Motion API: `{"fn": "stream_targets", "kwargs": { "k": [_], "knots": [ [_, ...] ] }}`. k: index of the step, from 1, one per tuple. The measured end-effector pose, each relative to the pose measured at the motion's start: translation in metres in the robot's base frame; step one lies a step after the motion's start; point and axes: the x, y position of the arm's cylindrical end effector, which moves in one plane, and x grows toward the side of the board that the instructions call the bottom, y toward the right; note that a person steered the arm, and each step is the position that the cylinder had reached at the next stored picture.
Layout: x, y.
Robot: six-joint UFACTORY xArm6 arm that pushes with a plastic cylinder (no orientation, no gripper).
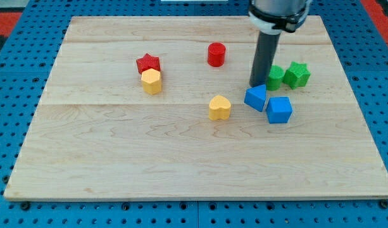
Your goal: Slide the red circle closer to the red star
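Note:
The red circle [216,54] is a short cylinder standing near the top middle of the wooden board. The red star [147,63] lies to its left, touching a yellow hexagon [152,81] just below it. My tip [257,85] is to the right of and below the red circle, apart from it. The tip stands just behind a blue block [256,97] and beside a green block [275,76].
A yellow heart [219,107] lies below the red circle. A blue cube [279,109] sits right of the blue block. A green star [297,75] lies at the right. The wooden board [118,158] rests on a blue pegboard.

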Motion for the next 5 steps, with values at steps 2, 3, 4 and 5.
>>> {"fn": "stream_targets", "kwargs": {
  "k": [2, 3, 4, 5],
  "knots": [
    [-0.003, -0.047],
    [-0.048, -0.032],
    [-0.115, 0.002],
    [-0.128, -0.018]
  ]
}}
